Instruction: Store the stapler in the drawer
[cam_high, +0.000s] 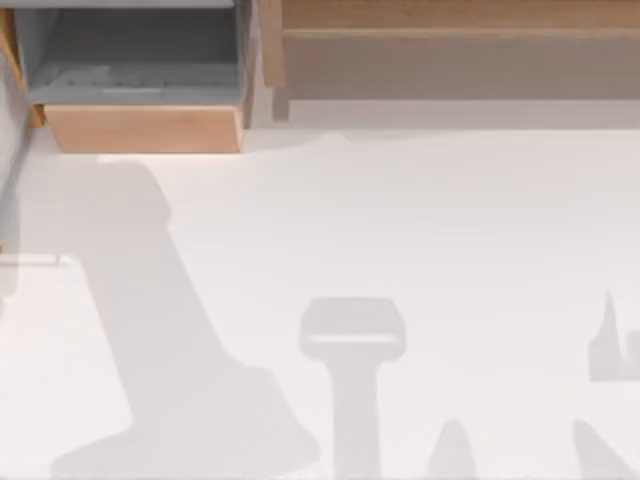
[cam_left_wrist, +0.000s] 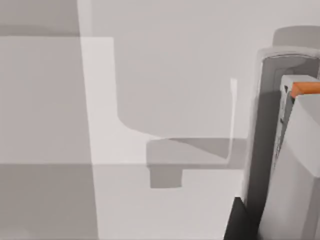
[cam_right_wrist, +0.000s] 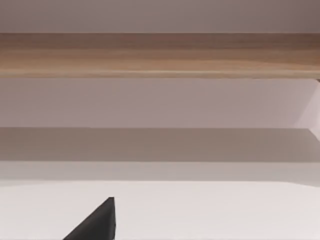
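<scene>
The drawer (cam_high: 145, 128) sits at the far left of the surface (cam_high: 420, 220). It is pulled open, so you can see its grey inside behind the light tan front panel. Next to it, on the right, a long brown wooden unit (cam_high: 450, 40) runs along the back.

The stapler (cam_high: 30, 260) is a bulky pale grey thing. It is at the left edge of the surface, in front of the drawer and well apart from it. It is not in the drawer.

In the left wrist view, a black bit of the left gripper (cam_left_wrist: 240, 225) shows just beside a tall pale grey thing with a round end and a small orange part. This looks like the stapler (cam_left_wrist: 290, 150) seen up close. I cannot tell if the jaws are open or if they hold it.

In the right wrist view, a black tip of the right gripper (cam_right_wrist: 97, 222) hangs over the white surface and faces the wooden unit (cam_right_wrist: 160, 52). I cannot tell how its jaws stand either.

Grey shadows lie across the surface, one of them shaped like a T (cam_high: 352, 370).
</scene>
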